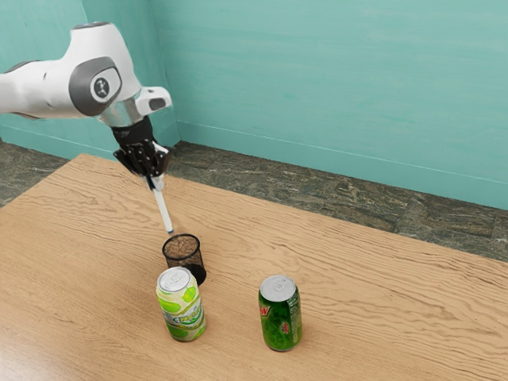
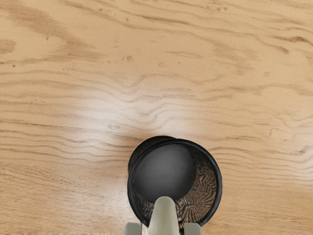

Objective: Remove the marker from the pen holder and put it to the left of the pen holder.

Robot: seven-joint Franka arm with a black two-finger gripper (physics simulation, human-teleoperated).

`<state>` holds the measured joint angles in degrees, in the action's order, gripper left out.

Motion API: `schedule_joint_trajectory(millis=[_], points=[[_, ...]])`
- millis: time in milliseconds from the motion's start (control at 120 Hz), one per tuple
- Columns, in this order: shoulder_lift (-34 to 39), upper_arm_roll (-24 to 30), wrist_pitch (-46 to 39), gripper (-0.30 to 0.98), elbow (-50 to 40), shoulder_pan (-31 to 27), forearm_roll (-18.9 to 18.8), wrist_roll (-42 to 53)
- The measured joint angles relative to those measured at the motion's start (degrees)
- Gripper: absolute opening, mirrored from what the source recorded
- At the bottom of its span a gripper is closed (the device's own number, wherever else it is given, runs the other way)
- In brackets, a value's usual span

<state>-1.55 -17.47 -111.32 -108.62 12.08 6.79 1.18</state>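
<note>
One long white marker point(image 1: 164, 209), pinched in the black two-finger gripper point(image 1: 155, 181), slants down toward the round black mesh pen holder point(image 1: 184, 258).

Marker, slim, white, straight-barrelled point(image 1: 163, 210), blue at its lower end: one, held aloft at a slant, its upper end leaning to the exterior view's left, its lower end close by the holder's rim. Pen holder, round, black, wire mesh point(image 1: 184, 249), with a dark rim and solid dark base: one, upright on the wood-grained table point(image 1: 381, 270), inward from the far edge.
</note>
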Motion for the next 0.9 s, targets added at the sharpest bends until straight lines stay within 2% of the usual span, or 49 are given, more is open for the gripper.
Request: schedule_joint_trajectory(millis=[167, 350, 517, 692, 800, 850, 900], points=[[-0.2, -4.9, 3.1, -0.07, -0.1, 0.2, -3.9, -0.8], [-2.3, -5.6, 11.5, -0.07, -4.1, -3.6, -10.4, -3.2], [-7.1, -5.2, 16.2, -0.06, -4.7, -1.8, -12.6, -6.0], [-7.8, -5.0, 17.8, 0.30, -4.5, -1.7, -11.5, -8.1], [-6.7, -4.8, 18.3, 0.45, -2.5, -1.8, -11.3, -9.0], [-4.2, 0.8, 18.7, 0.50, 2.4, -3.6, -13.3, -8.4], [-2.1, 7.1, 18.5, 0.54, 6.7, -3.2, -15.1, -6.6]])
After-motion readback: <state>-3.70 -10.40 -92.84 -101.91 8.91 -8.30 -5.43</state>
